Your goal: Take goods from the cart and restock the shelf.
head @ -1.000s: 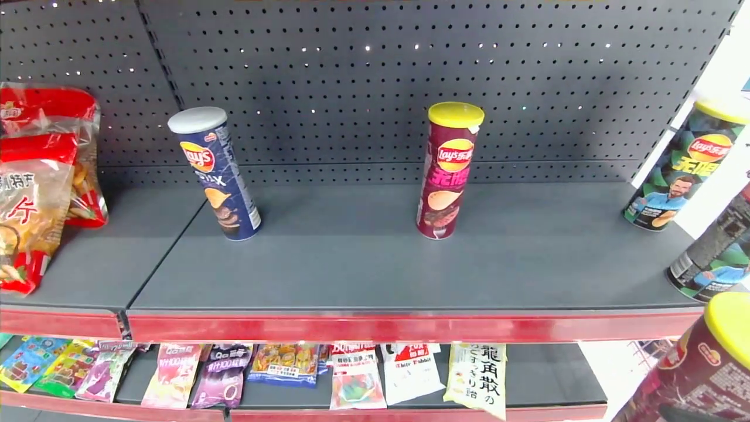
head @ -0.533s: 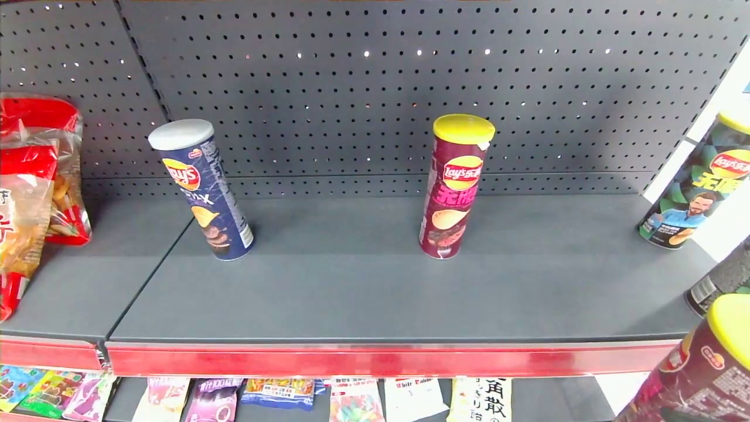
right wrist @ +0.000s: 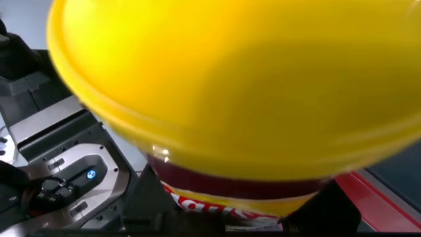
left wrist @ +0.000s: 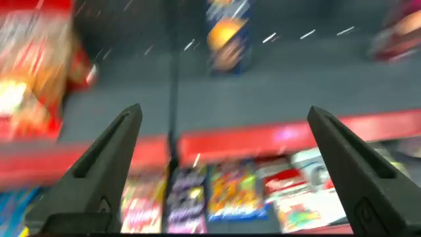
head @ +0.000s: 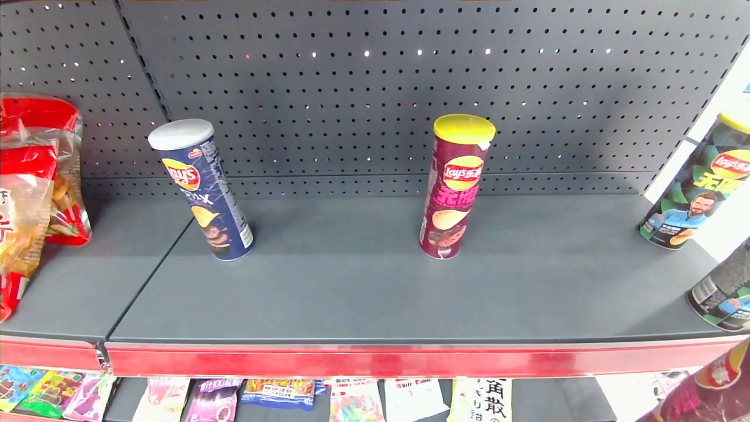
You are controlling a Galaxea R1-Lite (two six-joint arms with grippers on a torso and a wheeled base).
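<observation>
1. Facing a dark grey pegboard wall [head: 375, 88] and, across the middle of the head view, a grey shelf [head: 351, 293] with a red front strip [head: 375, 360].
2. Already carries upright chip cans, set well apart: a blue can [head: 202, 190] left of centre, a maroon can [head: 457, 187] right of centre, a green can [head: 697, 187] at the right edge, and a dark can [head: 723, 293] lower on that edge, cut off by the frame.
3. Also bears red snack bags [head: 35, 193] at the far left, with small packets [head: 351, 398] along the bottom edge on the level below.
4. Grips a held can [head: 709, 398], maroon like the one on the shelf, in the bottom right corner of the head view, below the front strip and not yet on the shelf.
5. Shows its yellow lid [right wrist: 250, 85] close up in the right wrist view, with the right gripper [right wrist: 243, 201] apparently closed on the body just under the lid.
6. Presents the left gripper [left wrist: 223, 110] before the shelf front, fingers spread wide with nothing between them.
7. Judged as partly done: four cans placed, one in hand awaiting a spot, broad bare stretches left between them. Cannot tell how much stock remains in the cart.
</observation>
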